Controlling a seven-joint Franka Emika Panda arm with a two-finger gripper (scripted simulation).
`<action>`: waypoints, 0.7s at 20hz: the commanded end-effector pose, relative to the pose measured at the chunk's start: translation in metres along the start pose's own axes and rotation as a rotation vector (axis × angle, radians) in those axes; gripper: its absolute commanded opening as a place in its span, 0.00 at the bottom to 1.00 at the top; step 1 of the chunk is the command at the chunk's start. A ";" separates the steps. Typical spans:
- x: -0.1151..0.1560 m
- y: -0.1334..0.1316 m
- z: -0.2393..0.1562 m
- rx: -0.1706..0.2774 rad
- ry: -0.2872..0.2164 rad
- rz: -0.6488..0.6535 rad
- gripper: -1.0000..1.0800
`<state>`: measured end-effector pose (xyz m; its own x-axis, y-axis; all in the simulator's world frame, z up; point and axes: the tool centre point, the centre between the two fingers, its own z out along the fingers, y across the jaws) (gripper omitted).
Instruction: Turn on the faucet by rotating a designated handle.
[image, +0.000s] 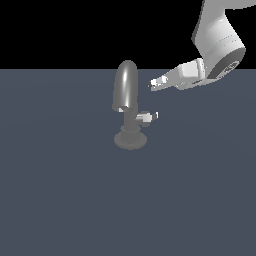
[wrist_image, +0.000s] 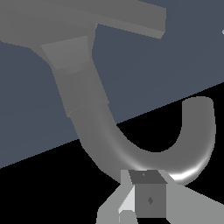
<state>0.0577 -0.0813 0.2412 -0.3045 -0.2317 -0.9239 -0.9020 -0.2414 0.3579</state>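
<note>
Now your gripper (image: 154, 84) is hovering right of the faucet (image: 128, 107).
Whether it's released or clenched, I cannot tell; nothing held, handle (image: 147, 117) waiting below.

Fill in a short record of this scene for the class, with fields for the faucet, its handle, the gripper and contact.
faucet: grey tap with an arched spout, upright on a round base
handle: short stub with a whitish tip, pointing to the exterior view's right
gripper: above the handle, beside the spout's top, holding nothing
contact: none visible with the handle
surface: flat dark blue-grey floor
</note>
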 end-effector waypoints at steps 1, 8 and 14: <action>0.015 -0.005 -0.002 0.025 -0.049 0.048 0.00; 0.052 -0.011 -0.002 0.085 -0.163 0.158 0.00; 0.066 -0.013 -0.001 0.106 -0.204 0.197 0.00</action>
<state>0.0498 -0.0942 0.1778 -0.5152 -0.0749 -0.8538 -0.8463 -0.1128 0.5206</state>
